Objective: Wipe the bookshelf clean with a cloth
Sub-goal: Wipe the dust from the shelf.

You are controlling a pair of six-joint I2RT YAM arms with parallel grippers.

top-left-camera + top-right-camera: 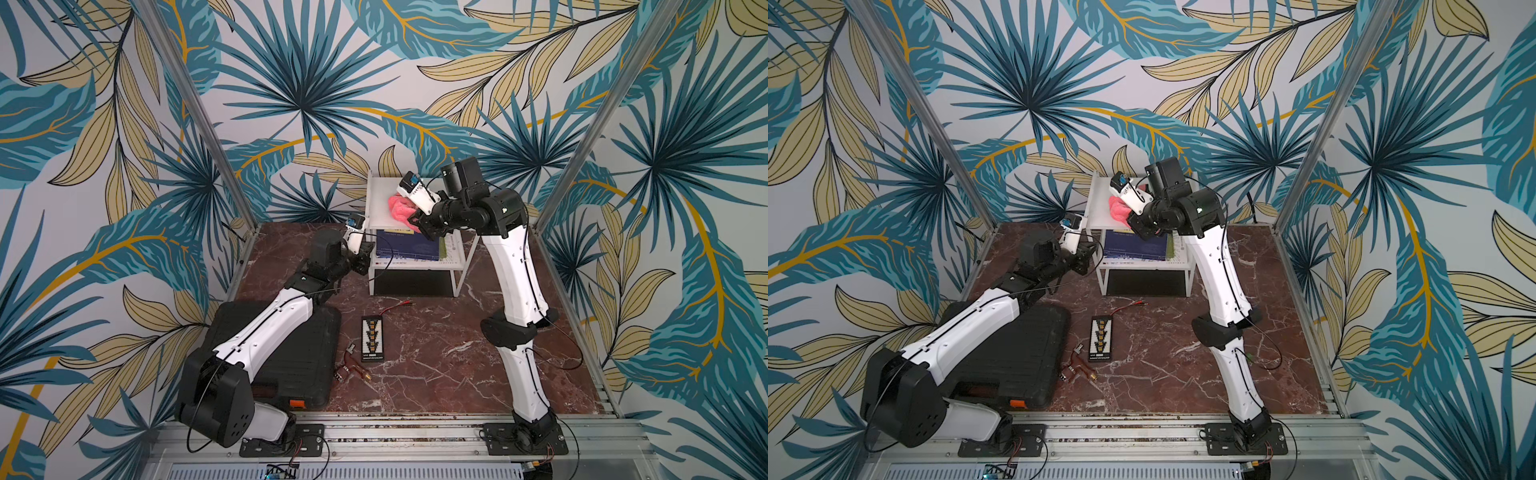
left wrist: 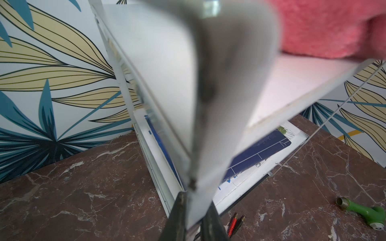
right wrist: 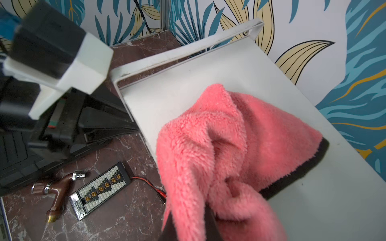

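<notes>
Pink fleece, bunched into a peak: the cloth [image 1: 398, 207] [image 1: 1118, 210] sits on the top board of the bookshelf [image 1: 381, 193] [image 1: 1099, 203], toward the robot's left side of the board. In the right wrist view the cloth [image 3: 229, 144] has its dark trim lying on the white board [image 3: 177, 94]. The right gripper [image 3: 190, 226] [image 1: 414, 217] is clenched on a gathered fold of it, and pink pile spills over both dark fingers.

The bookshelf stands at the back of the marble table [image 1: 436, 357], close to the leaf-print wall. The left gripper [image 1: 365, 250] [image 2: 194, 219] is clamped on the bookshelf's near left corner. In the left wrist view a white metal edge [image 2: 156, 62] runs up from between the two fingers, with the cloth [image 2: 323, 27] above it on the board.

A blue book [image 1: 409, 247] [image 2: 261, 150] lies flat on the lower tier. Its cover has white print and line drawings, too small to read. In front of the bookshelf lies a black board [image 1: 372, 338] [image 3: 100, 189] with a row of yellow connectors. It has a white label at its near end, which cannot be read, and a red-and-black lead [image 1: 395, 307] runs from its far end. Beside it lies a brown tap fitting [image 1: 345, 368] [image 3: 56, 192]. A black ribbed case [image 1: 291, 357] with an orange latch lies under the left arm. A green fitting [image 2: 363, 210] shows on the table in the left wrist view. No brand name can be made out anywhere
</notes>
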